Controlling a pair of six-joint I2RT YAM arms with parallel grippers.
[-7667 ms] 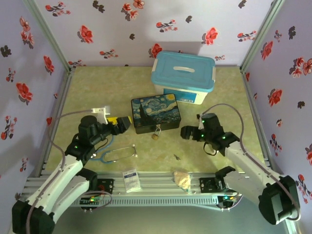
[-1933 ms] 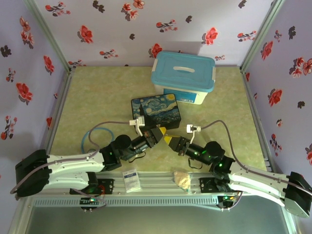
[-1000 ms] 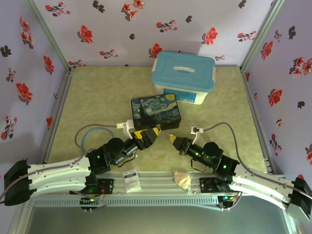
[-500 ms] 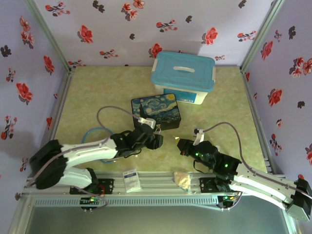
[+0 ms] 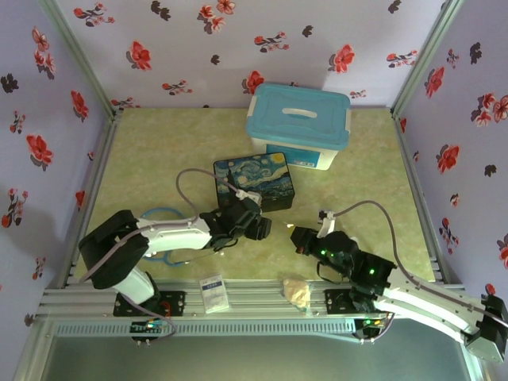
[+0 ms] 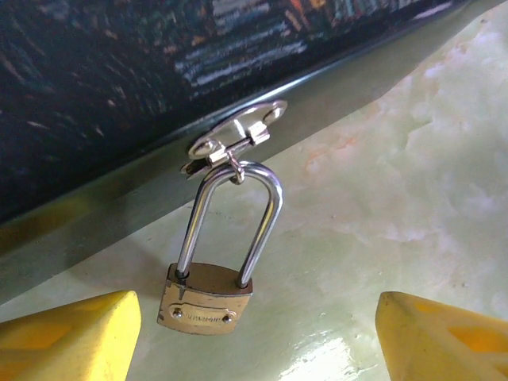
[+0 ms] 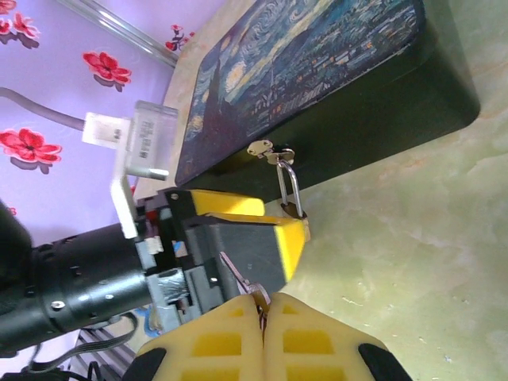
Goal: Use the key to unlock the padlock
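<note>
From above, your left hand (image 5: 255,226) sits at the front edge of the dark painted tin (image 5: 254,182) on the pale green surface (image 5: 159,159). Your right hand (image 5: 295,236) is near it, to its right.

Left wrist view: the small brass padlock (image 6: 202,295) has its silver shackle looped through the tin's clasp. It lies between your spread yellow fingers (image 6: 71,337), untouched.

Right wrist view: your right hand's fingers are pressed together, pinching a thin dark metal key (image 7: 240,278).

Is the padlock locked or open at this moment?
Locked. The padlock has both legs of its shackle seated in the brass body, and it hangs from the tin's clasp.
</note>
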